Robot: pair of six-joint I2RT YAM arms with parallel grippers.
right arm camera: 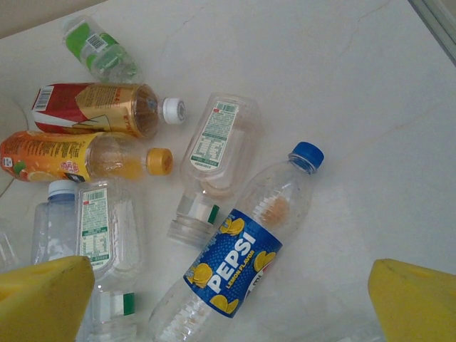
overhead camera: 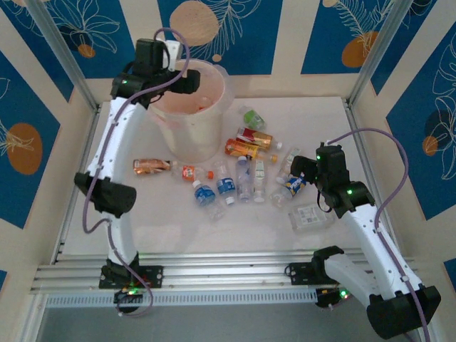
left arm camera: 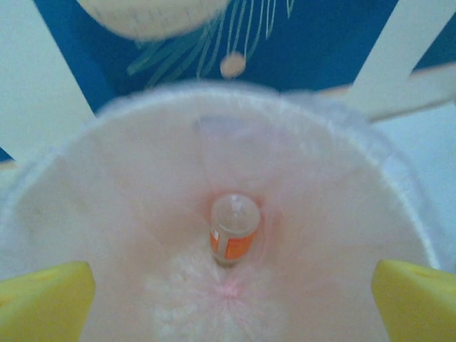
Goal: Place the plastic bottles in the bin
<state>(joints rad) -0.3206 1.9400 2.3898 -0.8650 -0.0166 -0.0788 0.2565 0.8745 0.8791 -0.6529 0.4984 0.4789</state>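
Round translucent bin (left arm camera: 107, 214), clear bottles (right arm camera: 221, 142) (smooth plastic)

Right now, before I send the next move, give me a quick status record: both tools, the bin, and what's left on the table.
bin: upright, far left of the table
in bin: one orange-labelled bottle at the bottom
left tool: open, empty, above the bin's mouth
right tool: open, empty, over the Pepsi bottle
bottles on table: about a dozen, scattered in front and to the right of the bin
likely next: left tool moves back toward the brown bottle
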